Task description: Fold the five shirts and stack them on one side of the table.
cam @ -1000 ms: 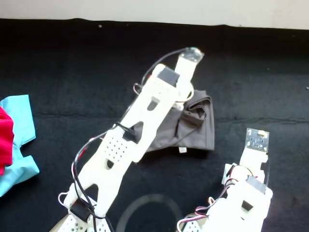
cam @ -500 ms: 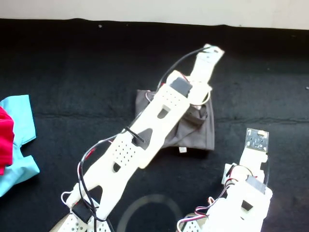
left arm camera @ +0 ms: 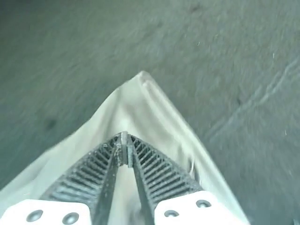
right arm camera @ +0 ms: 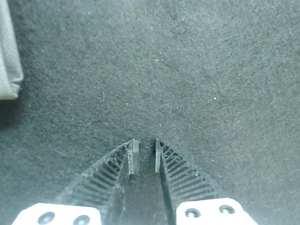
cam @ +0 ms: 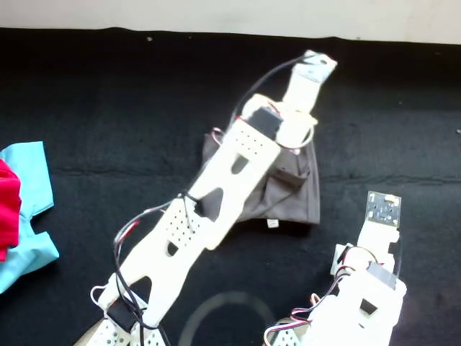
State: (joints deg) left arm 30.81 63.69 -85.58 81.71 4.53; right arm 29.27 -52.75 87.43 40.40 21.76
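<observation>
In the high view, the left arm (cam: 230,173) stretches from the near edge across the black table (cam: 108,108). It lies over a grey shirt (cam: 297,198), which sits crumpled near the middle of the table. The far end of this arm stands just beyond the shirt's far edge, and the arm's own body hides the fingertips there. The right arm (cam: 367,288) is at the near right corner, well apart from the grey shirt, with bare cloth under its tip. At the left edge of the table a turquoise shirt (cam: 32,187) lies spread, and a red shirt (cam: 6,205) lies on top of it.

The left wrist view gives the gripper itself. The left gripper (left arm camera: 124,143) has its two ribbed fingers pressed together, and nothing is pinched between them. Below them the grey shirt runs out to a pointed corner on the dark table surface.

In the right wrist view, the right gripper (right arm camera: 144,149) hangs over the bare table. Its fingers are parted by a narrow gap and nothing is between them. One edge of the grey shirt lies off to the side, not touching the fingers.
</observation>
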